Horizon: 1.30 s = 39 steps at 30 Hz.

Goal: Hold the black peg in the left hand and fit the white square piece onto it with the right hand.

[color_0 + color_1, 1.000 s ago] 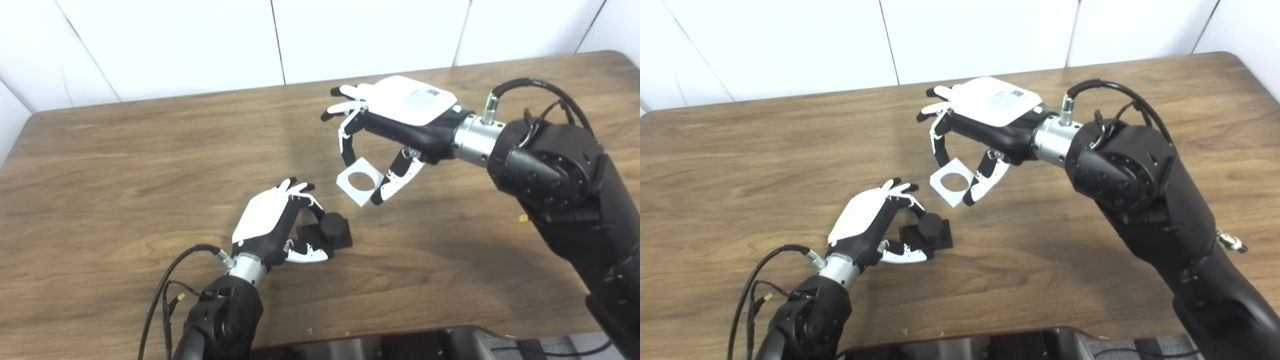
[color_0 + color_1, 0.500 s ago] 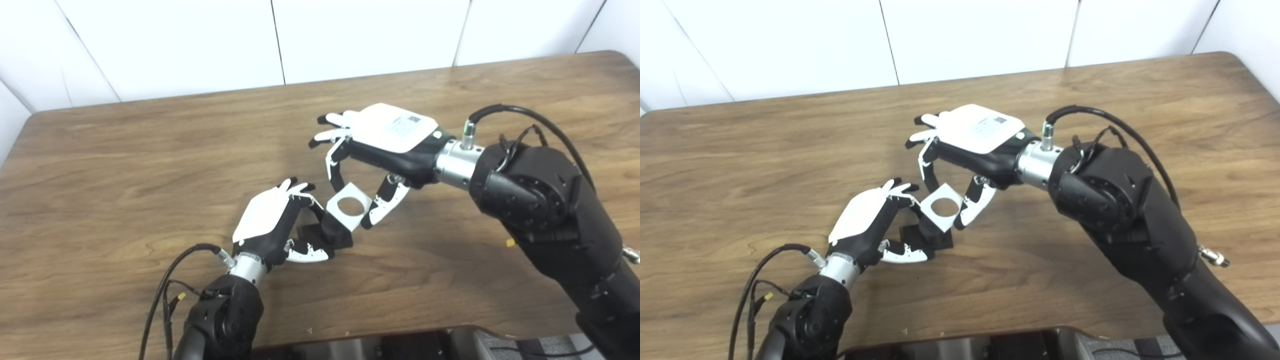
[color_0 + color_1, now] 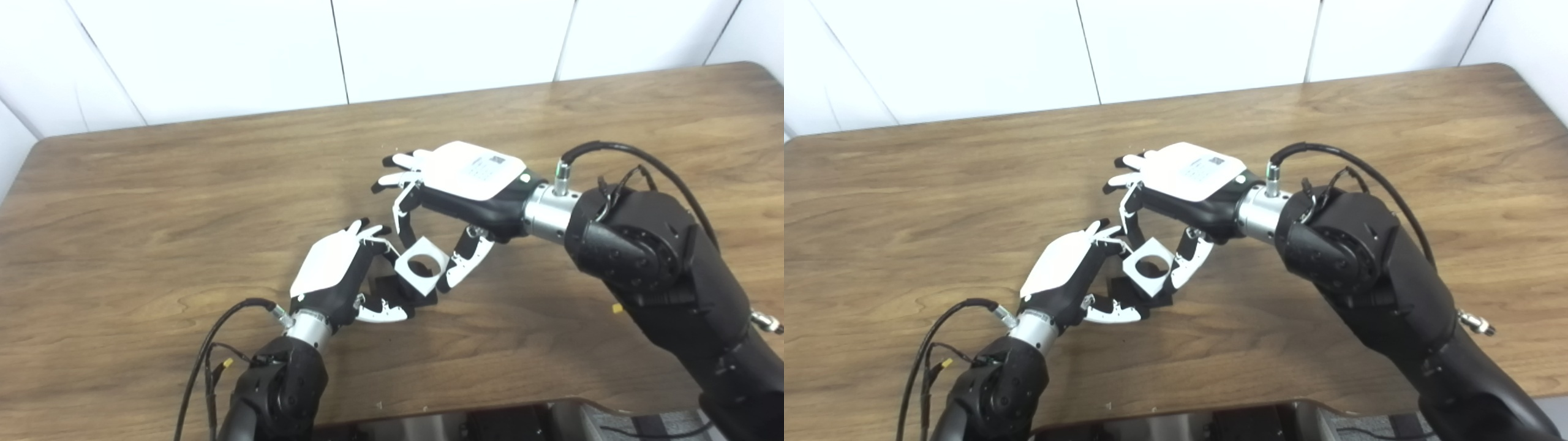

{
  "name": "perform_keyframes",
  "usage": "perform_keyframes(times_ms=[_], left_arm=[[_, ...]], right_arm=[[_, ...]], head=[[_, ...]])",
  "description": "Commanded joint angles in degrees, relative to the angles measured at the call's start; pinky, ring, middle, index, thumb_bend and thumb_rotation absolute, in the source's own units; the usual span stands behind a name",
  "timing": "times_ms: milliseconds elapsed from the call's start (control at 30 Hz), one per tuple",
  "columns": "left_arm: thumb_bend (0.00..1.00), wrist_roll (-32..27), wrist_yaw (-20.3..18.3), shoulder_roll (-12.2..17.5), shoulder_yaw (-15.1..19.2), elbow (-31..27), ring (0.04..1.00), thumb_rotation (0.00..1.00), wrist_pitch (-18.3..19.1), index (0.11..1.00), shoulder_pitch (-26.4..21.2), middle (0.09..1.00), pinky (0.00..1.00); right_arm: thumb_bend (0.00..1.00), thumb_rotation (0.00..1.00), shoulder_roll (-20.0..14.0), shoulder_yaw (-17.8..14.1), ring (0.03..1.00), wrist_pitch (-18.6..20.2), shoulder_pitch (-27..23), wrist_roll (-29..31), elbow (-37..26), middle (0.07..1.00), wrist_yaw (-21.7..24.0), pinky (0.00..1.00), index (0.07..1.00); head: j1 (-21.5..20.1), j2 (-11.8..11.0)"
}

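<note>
Over the black peg (image 3: pixel 404 293) your left hand (image 3: pixel 334 278) clamps, your right hand (image 3: pixel 456 193) pinches the white square (image 3: pixel 420 268); lower it toward 7 o'clock, hole centred.

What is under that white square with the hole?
Under the white square piece sits the black peg, dark through the hole, on a black base. The peg's sides are partly covered.

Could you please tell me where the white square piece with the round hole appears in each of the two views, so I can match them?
Left eye view: the white square piece with the round hole sits just below and right of centre, pinched by the right robot hand.
Right eye view: it sits just below and left of centre.
Shared landmark: the left robot hand, immediately left of the piece.
</note>
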Motion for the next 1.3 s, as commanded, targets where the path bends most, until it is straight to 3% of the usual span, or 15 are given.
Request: perform_keyframes(times_ms=[0, 400, 1267], left_arm=[[0.5, 1.2, 0.3, -0.3, -0.4, -0.7, 1.0, 0.09, -0.3, 0.492, -1.0, 0.911, 0.99], [0.5, 1.6, -0.1, -0.2, -0.7, -0.9, 1.0, 0.09, -0.2, 0.493, -1.0, 0.911, 0.98], [0.5, 2.3, -0.2, -0.7, -1.2, -0.9, 0.997, 0.09, 0.0, 0.493, -1.1, 0.907, 0.98]], right_arm=[[0.52, 0.14, 0.1, -0.3, 1.0, -2.2, -1.1, -1.0, 0.0, 0.92, -1.7, 0.98, 0.491], [0.52, 0.14, 0.7, -0.7, 1.0, -4.6, 0.2, -2.1, 1.9, 0.91, -3.2, 0.99, 0.491], [0.52, 0.14, 1.6, -0.1, 1.0, -5.1, 0.0, -2.1, 3.4, 0.91, -2.1, 1.0, 0.491]], head=[[-0.1, 0.0], [-0.5, -0.1], [0.3, 0.1]])
